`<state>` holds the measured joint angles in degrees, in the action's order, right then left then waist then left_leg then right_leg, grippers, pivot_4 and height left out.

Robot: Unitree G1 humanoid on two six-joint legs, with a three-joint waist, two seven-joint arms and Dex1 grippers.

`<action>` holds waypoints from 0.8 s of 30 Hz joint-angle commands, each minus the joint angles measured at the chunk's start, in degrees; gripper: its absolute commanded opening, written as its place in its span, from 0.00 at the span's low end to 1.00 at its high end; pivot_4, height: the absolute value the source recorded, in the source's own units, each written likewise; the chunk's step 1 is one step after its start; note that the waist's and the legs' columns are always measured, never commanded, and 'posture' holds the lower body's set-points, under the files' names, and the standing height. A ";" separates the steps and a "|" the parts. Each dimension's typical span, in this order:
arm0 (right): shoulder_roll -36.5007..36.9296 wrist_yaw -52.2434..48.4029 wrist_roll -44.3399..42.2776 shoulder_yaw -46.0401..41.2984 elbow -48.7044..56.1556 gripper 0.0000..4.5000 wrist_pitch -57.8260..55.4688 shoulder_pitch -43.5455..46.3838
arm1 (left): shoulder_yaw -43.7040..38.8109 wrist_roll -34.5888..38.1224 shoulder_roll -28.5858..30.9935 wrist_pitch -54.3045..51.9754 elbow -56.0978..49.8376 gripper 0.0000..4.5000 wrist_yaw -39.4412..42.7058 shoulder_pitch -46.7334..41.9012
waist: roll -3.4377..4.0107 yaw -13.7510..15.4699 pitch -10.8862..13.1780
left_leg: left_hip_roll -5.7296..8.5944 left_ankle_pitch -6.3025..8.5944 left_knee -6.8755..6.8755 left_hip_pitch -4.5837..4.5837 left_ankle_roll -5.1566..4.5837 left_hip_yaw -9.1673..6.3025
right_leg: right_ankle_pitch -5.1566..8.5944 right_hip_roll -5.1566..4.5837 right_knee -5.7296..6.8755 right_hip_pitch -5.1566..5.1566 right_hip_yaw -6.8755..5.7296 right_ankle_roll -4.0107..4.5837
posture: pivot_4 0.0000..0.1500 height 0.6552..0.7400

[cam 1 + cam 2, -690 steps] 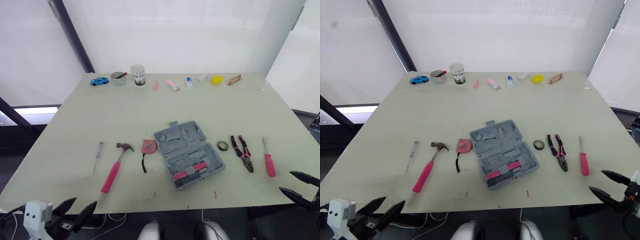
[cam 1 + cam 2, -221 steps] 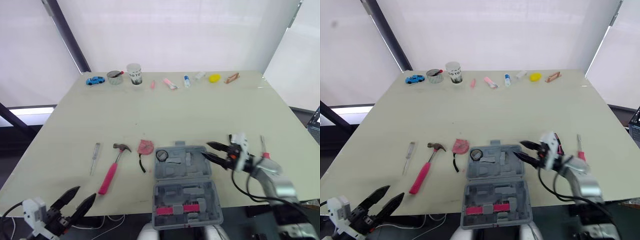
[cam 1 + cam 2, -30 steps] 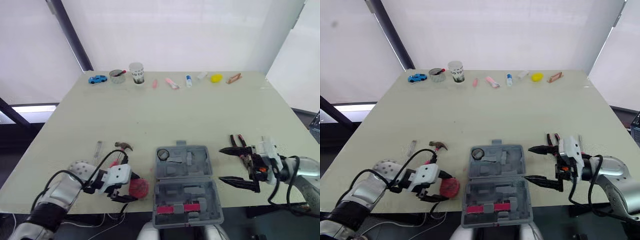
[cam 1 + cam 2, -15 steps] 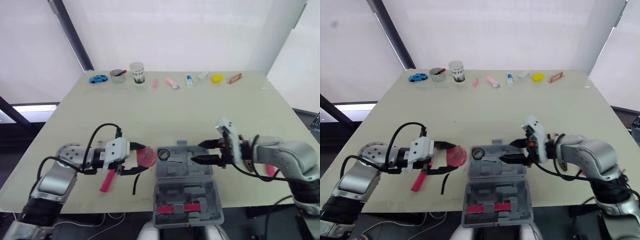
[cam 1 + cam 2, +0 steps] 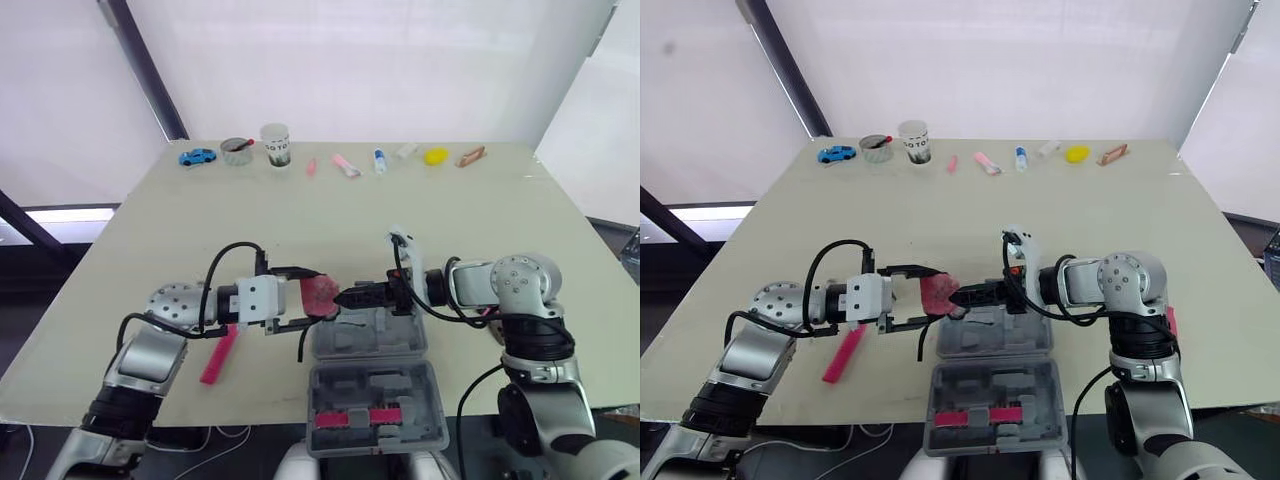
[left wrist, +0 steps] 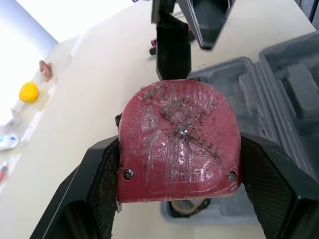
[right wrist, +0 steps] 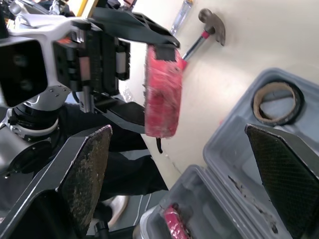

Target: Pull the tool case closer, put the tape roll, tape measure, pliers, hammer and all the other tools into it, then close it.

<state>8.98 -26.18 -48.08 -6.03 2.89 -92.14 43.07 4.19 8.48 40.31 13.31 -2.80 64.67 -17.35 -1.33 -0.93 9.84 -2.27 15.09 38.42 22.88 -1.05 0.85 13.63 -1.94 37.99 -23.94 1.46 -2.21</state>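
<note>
The grey tool case [image 5: 425,385] lies open at the table's front edge. My left gripper [image 5: 303,297] is shut on the red tape measure [image 5: 320,293] and holds it above the case's far left corner, its black strap [image 5: 303,345] hanging down. My right gripper [image 5: 352,297] is open and reaches in from the right, its tips just beside the tape measure [image 7: 162,92]. The tape roll [image 7: 273,103] lies in a pocket of the case's far half. The pink-handled hammer [image 5: 218,357] lies on the table to the left of the case, under my left arm.
Along the far edge stand a blue toy car [image 5: 198,157], a tin [image 5: 237,152], a paper cup [image 5: 274,146], several small items and a yellow object [image 5: 434,156]. Pink inserts [image 5: 370,415] sit in the case's near half. The wide middle of the table is bare.
My left gripper has carried the tape measure to the right, up to the case's corner. My right gripper has moved left across the case to meet it.
</note>
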 commanded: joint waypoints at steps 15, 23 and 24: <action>-0.91 7.54 -8.61 -3.30 -1.67 0.10 -0.36 0.29 | 1.72 4.95 -3.59 -6.89 -7.97 0.89 -2.69 -0.60 | 0.01 -0.13 0.00 | -0.01 0.00 -0.01 0.01 0.00 -0.01 | 0.00 0.01 -0.01 -0.01 0.00 0.00 | 1.00 1.00; 9.04 8.23 -14.46 -3.35 -0.59 0.10 -0.36 -3.63 | -4.15 16.83 -4.06 -24.58 -18.19 1.00 -8.61 4.41 | 0.01 -0.21 0.01 | -0.01 0.00 -0.02 0.03 0.00 -0.04 | 0.00 0.00 -0.03 -0.01 0.00 -0.01 | 1.00 1.00; 10.82 8.25 -15.49 -3.52 -0.52 0.10 -0.36 -4.26 | -5.26 18.54 -4.12 -26.37 -19.19 1.00 -9.49 5.48 | 0.01 -0.22 0.01 | -0.01 0.00 -0.02 0.04 0.00 -0.05 | 0.01 -0.01 -0.05 0.00 -0.01 -0.01 | 1.00 1.00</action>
<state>18.52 -17.76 -60.50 -8.22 0.12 -92.15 38.69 1.39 24.14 36.16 -11.16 -18.58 56.88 -12.45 -1.32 -1.15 9.85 -2.28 15.10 38.40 22.92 -1.05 0.82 13.63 -1.95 37.93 -23.94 1.47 -2.23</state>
